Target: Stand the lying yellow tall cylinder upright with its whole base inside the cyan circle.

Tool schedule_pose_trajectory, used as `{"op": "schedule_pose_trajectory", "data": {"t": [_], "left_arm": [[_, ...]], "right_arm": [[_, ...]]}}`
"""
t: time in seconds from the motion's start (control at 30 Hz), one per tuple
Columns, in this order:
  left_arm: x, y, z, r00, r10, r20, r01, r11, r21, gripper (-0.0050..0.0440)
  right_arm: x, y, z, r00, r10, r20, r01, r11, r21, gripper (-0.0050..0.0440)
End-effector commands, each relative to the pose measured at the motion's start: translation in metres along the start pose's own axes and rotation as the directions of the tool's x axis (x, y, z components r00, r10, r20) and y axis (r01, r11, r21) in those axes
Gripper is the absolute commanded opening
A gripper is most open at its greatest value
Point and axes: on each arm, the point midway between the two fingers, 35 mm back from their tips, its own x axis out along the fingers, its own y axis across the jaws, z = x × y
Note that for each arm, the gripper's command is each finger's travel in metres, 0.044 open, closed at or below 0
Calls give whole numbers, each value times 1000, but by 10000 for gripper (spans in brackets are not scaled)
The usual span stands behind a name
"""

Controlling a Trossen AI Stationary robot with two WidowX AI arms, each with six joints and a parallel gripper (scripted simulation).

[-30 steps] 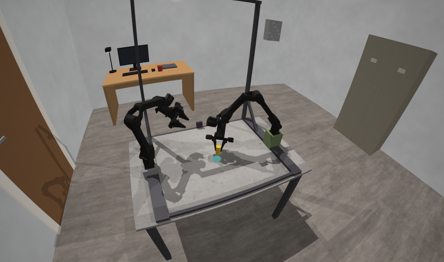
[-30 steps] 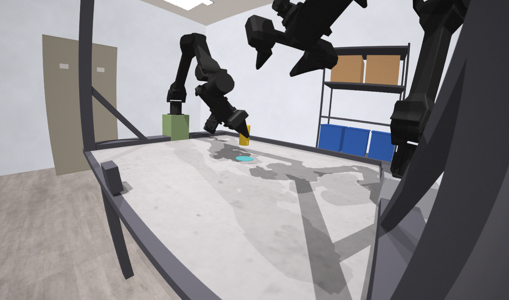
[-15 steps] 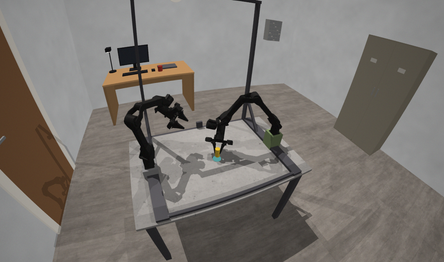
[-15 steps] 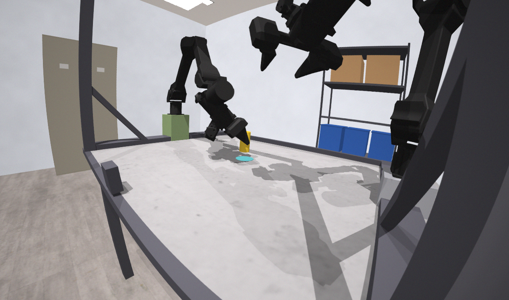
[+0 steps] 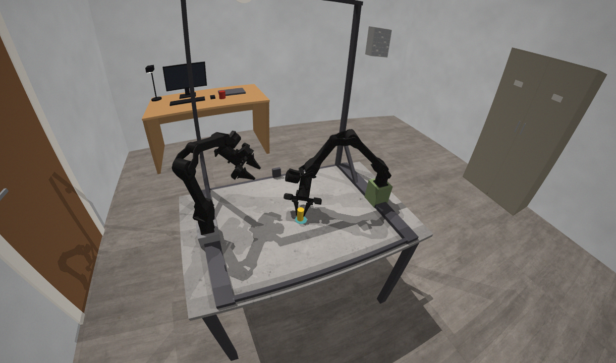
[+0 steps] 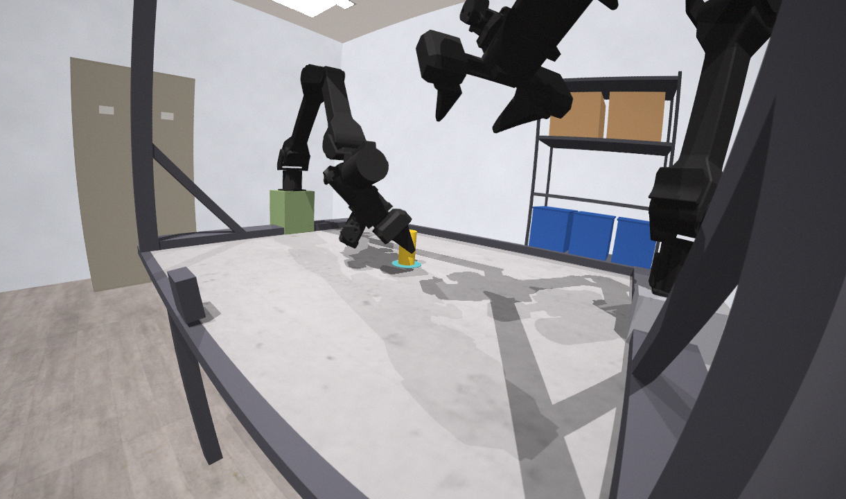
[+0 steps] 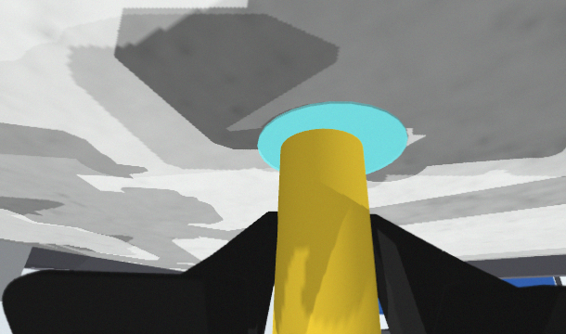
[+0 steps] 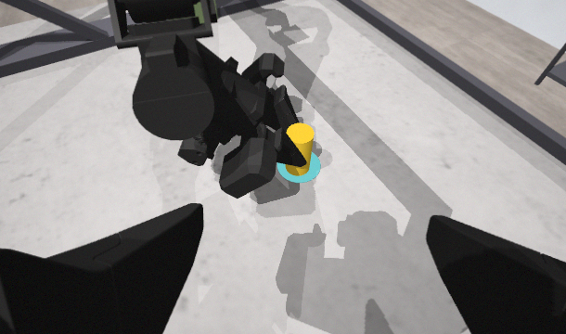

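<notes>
Yellow cylinder partly hidden by left claw.

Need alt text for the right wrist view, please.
Yellow cylinder upright over the cyan circle, between the left gripper's fingers. The right gripper's open fingers frame the foreground, holding nothing.

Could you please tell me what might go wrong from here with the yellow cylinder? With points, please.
The left end effector (image 5: 300, 214) (image 7: 320, 224) grips the yellow cylinder (image 5: 300, 214) (image 6: 407, 255) (image 7: 326, 186) (image 8: 302, 147) closely on both sides, so an uneven release could tip it. It stands roughly centred over the cyan circle (image 5: 304, 221) (image 6: 417, 265) (image 7: 385, 134) (image 8: 315, 171) in the left wrist view; a nudge might push its base over the edge.
</notes>
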Motion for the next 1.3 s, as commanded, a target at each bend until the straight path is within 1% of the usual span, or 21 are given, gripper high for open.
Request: {"op": "schedule_pose_trajectory", "data": {"t": [0.0, 0.13, 0.33, 0.43, 0.47, 0.53, 0.6, 0.63, 0.73, 0.9, 0.97, 1.03, 1.27], "left_arm": [[-8, 8, -14, 1000, 27, -15, -27, 999, -34, 121], [-5, 3, -15, 1000, 25, -11, -25, 999, -31, 121], [-7, 3, -16, 999, 30, -15, -30, 999, -36, 121], [-7, 4, -17, 999, 32, -16, -32, 999, -37, 193], [-5, 4, -14, 1000, 26, -15, -27, 999, -33, 204], [-5, 4, -14, 1000, 26, -15, -27, 999, -33, 204], [-13, 4, -16, 999, 32, -17, -33, 999, -39, 252], [-18, 3, -16, 999, 31, -19, -31, 999, -39, 264], [-37, 3, -16, 999, 31, -19, -31, 999, -39, 264], [-86, 8, -19, 999, 45, -20, -46, 998, -53, 264], [-102, 7, -18, 999, 46, -19, -47, 998, -53, 264], [-107, 7, -18, 999, 46, -18, -47, 998, -53, 264], [-104, 6, -17, 999, 39, -17, -40, 998, -50, 264]], "right_arm": [[-5, 4, 8, 1000, 19, 5, -19, 999, 32, 400], [-4, 1, 7, 1000, 14, 5, -15, 1000, 27, 400], [-4, 1, 7, 1000, 14, 5, -15, 1000, 27, 400], [-4, 1, 7, 1000, 14, 5, -15, 1000, 27, 400], [-4, 1, 7, 1000, 14, 5, -15, 1000, 27, 400], [-4, 1, 7, 1000, 14, 5, -15, 1000, 27, 400], [-4, 1, 7, 1000, 14, 5, -15, 1000, 27, 400], [-4, 1, 7, 1000, 14, 5, -15, 1000, 27, 400], [-4, 1, 7, 1000, 14, 5, -15, 1000, 27, 400], [-5, 11, 14, 999, 45, 30, -45, 999, 19, 400], [-6, 16, 17, 997, 63, 42, -63, 998, 8, 400], [-6, 17, 17, 997, 67, 45, -68, 998, 6, 400], [-6, 17, 17, 997, 67, 45, -67, 998, 5, 400]]}}
